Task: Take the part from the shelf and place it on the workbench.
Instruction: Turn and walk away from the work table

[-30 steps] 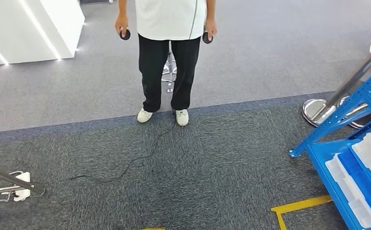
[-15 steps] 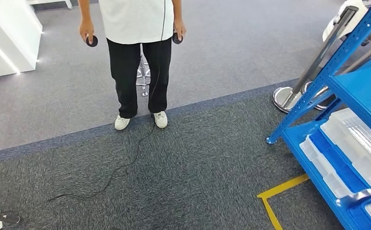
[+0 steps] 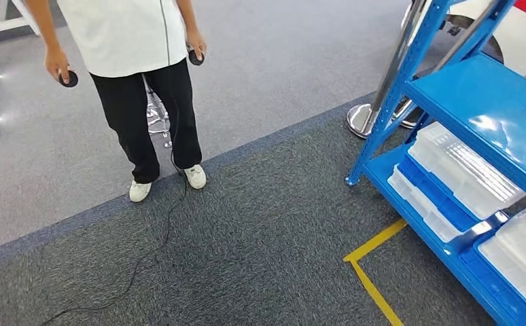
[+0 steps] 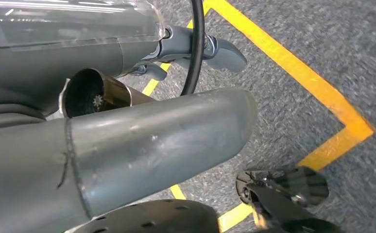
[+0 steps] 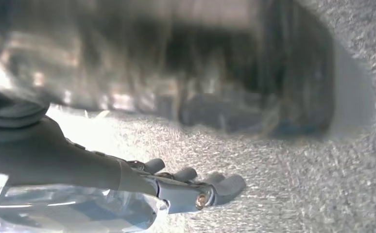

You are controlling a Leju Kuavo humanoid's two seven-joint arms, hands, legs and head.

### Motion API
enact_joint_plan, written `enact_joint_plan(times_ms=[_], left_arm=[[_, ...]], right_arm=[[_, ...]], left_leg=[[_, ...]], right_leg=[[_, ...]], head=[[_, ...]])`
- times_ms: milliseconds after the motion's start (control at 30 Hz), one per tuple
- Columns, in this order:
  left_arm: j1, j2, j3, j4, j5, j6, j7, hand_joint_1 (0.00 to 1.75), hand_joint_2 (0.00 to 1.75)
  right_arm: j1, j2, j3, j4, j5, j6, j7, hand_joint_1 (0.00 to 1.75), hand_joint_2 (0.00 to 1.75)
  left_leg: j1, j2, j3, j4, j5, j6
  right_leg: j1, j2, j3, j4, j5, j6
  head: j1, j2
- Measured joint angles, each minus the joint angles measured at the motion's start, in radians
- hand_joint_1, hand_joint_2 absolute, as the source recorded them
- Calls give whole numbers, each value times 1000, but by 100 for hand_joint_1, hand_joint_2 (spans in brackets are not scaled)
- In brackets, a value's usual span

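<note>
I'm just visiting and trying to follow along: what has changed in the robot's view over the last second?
The whole picture has slid left, so the camera turned right towards the blue shelf; more of it and its clear trays now shows. The person stayed in the same spot. Both hands, left hand and right hand, hang over the carpet holding nothing. Nothing was picked up or let go.

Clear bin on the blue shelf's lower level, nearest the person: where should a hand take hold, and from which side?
Probably by the long front rim of the clear bin, coming from the open aisle side. The blue shelf above covers its top, and a second clear bin sits close beside it.
</note>
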Motion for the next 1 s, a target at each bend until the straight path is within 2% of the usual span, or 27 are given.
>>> enact_joint_plan(times_ms=[33,67,100,133,167,200,233,267,300,367,400,467,500,533,567,600,633,667,700,767,800,833,867,900,933,1000], left_arm=[[2,0,0,0,0,0,2,0,0],[5,0,0,0,0,0,3,0,0],[7,0,1,0,0,0,4,0,0],[8,0,1,0,0,1,4,0,0],[9,0,1,0,0,1,4,0,0],[9,0,2,0,0,2,4,0,0],[9,1,3,0,0,2,4,0,0],[9,1,3,0,0,2,3,0,0],[8,2,4,0,0,2,2,0,0],[6,2,5,0,0,2,1,0,0],[4,2,5,0,0,2,0,0,0],[4,2,6,0,0,2,-2,0,0],[5,3,6,0,0,1,-2,0,0],[7,3,6,0,0,1,-3,0,0],[9,3,6,0,0,1,-3,0,0],[9,3,6,0,1,0,-3,0,0],[9,3,6,0,1,0,-4,0,0],[8,3,6,0,1,-1,-4,0,0],[8,3,6,0,2,-1,-5,0,0],[7,3,6,0,2,-4,-6,0,0],[7,3,6,0,2,-6,-6,0,0],[5,3,6,0,2,-9,-6,0,0],[3,3,7,0,2,-10,-7,0,0],[1,2,7,0,3,-12,-7,0,0],[-1,2,7,0,3,-12,-8,0,0],[-1,2,7,0,3,-12,-9,0,0]], right_arm=[[-1,0,-2,0,0,0,0,0,0],[-2,0,-3,0,0,0,-1,0,0],[-2,0,-4,0,0,0,-1,0,0],[-1,0,-5,0,1,1,-1,0,0],[-1,0,-6,0,2,1,-1,0,0],[-1,0,-6,0,3,1,0,0,0],[-2,0,-7,0,5,1,0,0,0],[-3,1,-7,0,6,1,0,0,0],[-2,1,-8,0,7,1,0,0,0],[2,1,-11,0,9,1,0,0,0],[5,1,-12,0,10,1,0,0,0],[6,1,-13,0,11,0,0,0,0],[3,1,-13,0,12,0,0,0,0],[1,1,-13,0,13,0,0,0,0],[-1,1,-13,0,15,0,0,0,0],[-1,1,-13,0,17,0,0,0,0],[0,1,-13,0,18,0,0,0,0],[1,1,-13,0,18,0,0,0,0],[2,1,-13,0,18,0,0,0,0],[0,1,-13,0,21,0,0,0,0],[-2,1,-13,0,23,0,-1,0,0],[-3,1,-13,0,25,0,-1,0,0],[-2,1,-14,0,26,0,-2,0,0],[-1,1,-14,0,27,0,-3,0,0],[-1,1,-14,0,27,1,-3,0,0],[-3,1,-14,0,28,1,-4,0,0]], left_leg=[[0,-13,-34,72,-32,-1],[0,-17,-65,131,-50,-3],[0,-19,-81,159,-48,-3],[1,-20,-81,147,-25,-2],[1,-26,-63,98,13,-1],[3,-45,-35,27,54,2],[5,-67,-10,-40,81,4],[6,-86,8,-85,96,7],[5,-98,16,-109,98,11],[2,-85,20,-115,98,22],[2,-74,23,-120,102,30],[4,-49,27,-132,110,45],[2,-34,27,-135,110,49],[1,-20,27,-136,110,52],[-1,-4,26,-135,108,54],[-2,11,27,-135,107,54],[-3,24,28,-135,105,54],[-3,36,31,-135,102,52],[-3,47,35,-134,99,49],[-8,67,42,-132,92,40],[-10,77,44,-131,89,34],[-12,86,47,-131,86,29],[-12,96,51,-133,84,25],[-11,94,54,-131,80,19],[-9,76,54,-120,69,14],[-6,19,23,-43,19,5]], right_leg=[[1,12,-1,0,0,-2],[2,26,-1,1,0,-3],[2,40,0,3,0,-4],[2,55,1,5,-1,-3],[2,70,1,7,-2,-2],[1,85,1,11,-4,1],[1,98,-2,17,-7,6],[1,110,-6,22,-9,12],[1,121,-11,25,-10,18],[-2,139,-17,22,-7,32],[-4,129,-20,25,-8,38],[-2,74,-46,75,-40,44],[0,41,-73,131,-72,46],[0,22,-107,198,-105,49],[0,15,-136,258,-129,52],[0,12,-152,292,-135,53],[-1,8,-148,287,-121,54],[0,2,-124,245,-92,53],[1,-16,-85,175,-56,50],[11,-62,-23,55,-16,38],[16,-76,-10,26,-12,31],[20,-75,-9,19,-15,24],[21,-62,-11,18,-14,18],[18,-51,-8,15,-13,12],[15,-40,-5,11,-11,6],[8,-18,2,5,-7,-6]], head=[[0,0],[0,0],[0,0],[0,0],[0,0],[0,0],[0,0],[0,0],[0,0],[0,0],[0,0],[2,0],[2,0],[3,0],[3,0],[3,0],[3,0],[3,0],[3,0],[3,0],[3,0],[2,0],[2,0],[2,0],[2,0],[1,0]])
